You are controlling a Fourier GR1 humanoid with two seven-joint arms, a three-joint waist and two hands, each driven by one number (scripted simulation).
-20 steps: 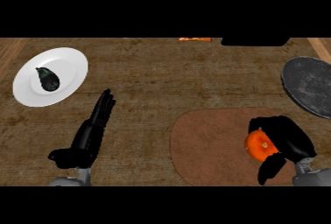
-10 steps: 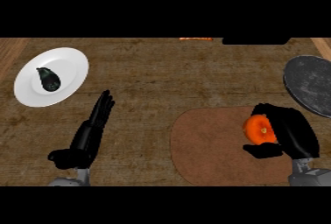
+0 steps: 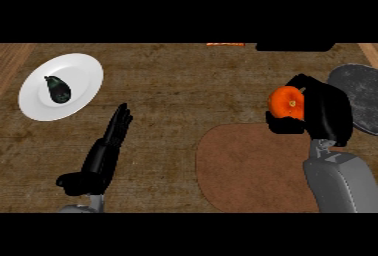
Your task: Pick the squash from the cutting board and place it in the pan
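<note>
The orange squash [image 3: 286, 102] is held off the brown cutting board [image 3: 247, 167], just past its far right edge. My right hand [image 3: 325, 111] is shut on it, fingers and thumb curled round its right and lower sides. The dark grey pan [image 3: 359, 96] lies right of that hand, partly hidden behind it. My left hand [image 3: 103, 152] rests open at the lower left, fingers straight and pointing away from me.
A white plate [image 3: 77, 75] at the far left holds a dark vegetable [image 3: 57, 90]. A black object [image 3: 294, 46] and a small orange item [image 3: 225, 44] sit at the counter's far edge.
My right hand has lifted the squash from the cutting board and carried it away from me, towards the pan. The left hand has stayed still.
</note>
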